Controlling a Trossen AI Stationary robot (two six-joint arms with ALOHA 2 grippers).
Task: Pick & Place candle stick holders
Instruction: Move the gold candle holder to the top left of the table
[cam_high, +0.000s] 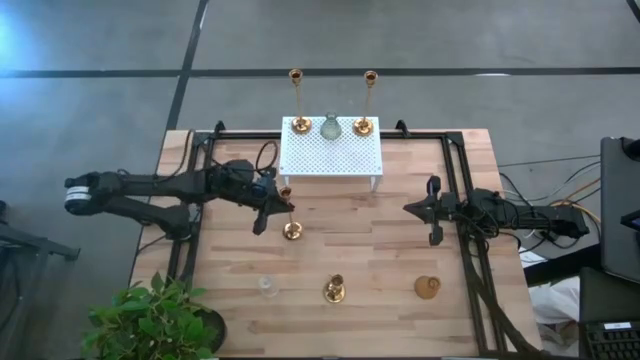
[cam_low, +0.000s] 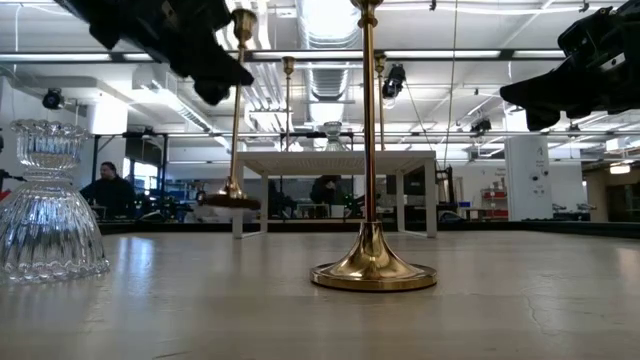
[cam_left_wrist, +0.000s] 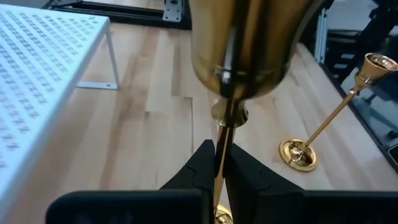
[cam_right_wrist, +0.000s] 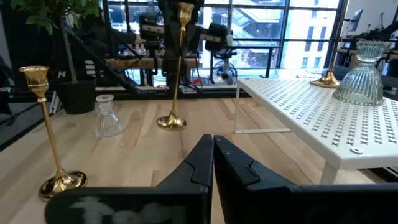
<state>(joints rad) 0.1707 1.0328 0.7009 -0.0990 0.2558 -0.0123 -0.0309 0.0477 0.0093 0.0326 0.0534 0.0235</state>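
One tall brass holder (cam_high: 289, 212) sits pinched in our left gripper (cam_high: 268, 212) near the white rack (cam_high: 331, 158); its thin stem could slip.

White perforated metal rack (cam_high: 332, 158) stands on thin legs at the far middle of the wooden desk (cam_high: 390, 270). Black frame rails (cam_high: 462, 180) run along the desk's edges. Potted green plant (cam_high: 150, 318) at the near left corner. Grey floor (cam_high: 450, 40) beyond. Seated person (cam_low: 108, 190) in the background room.
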